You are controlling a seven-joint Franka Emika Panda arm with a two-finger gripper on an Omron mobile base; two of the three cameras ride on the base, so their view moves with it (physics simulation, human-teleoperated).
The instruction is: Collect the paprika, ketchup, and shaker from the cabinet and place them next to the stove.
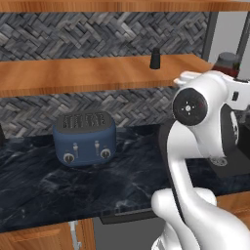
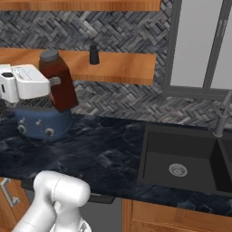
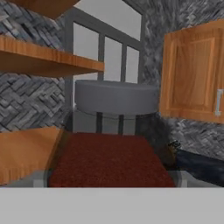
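Note:
My gripper [image 2: 55, 82] is shut on the paprika [image 2: 62, 90], a dark red-brown jar with a dark lid, and holds it slightly tilted in the air above the toaster, in front of the cabinet's lower shelf board [image 2: 122, 68]. From the left, the jar's lid [image 1: 227, 62] peeks out behind my arm. In the hand view the paprika [image 3: 109, 157] lies between the fingertips [image 3: 41, 179]. The shaker [image 1: 155, 58], a small dark cylinder, stands upright on the shelf [image 1: 88, 73], also seen as the shaker [image 2: 94, 54] to the jar's right. The ketchup and the stove are out of view.
A blue toaster [image 1: 85, 136] sits on the dark marble counter [image 1: 73, 190] under the shelf. A black sink [image 2: 181, 158] with a faucet [image 2: 222, 118] lies to the right, below a window. A closed wood cupboard [image 3: 197, 74] shows in the hand view.

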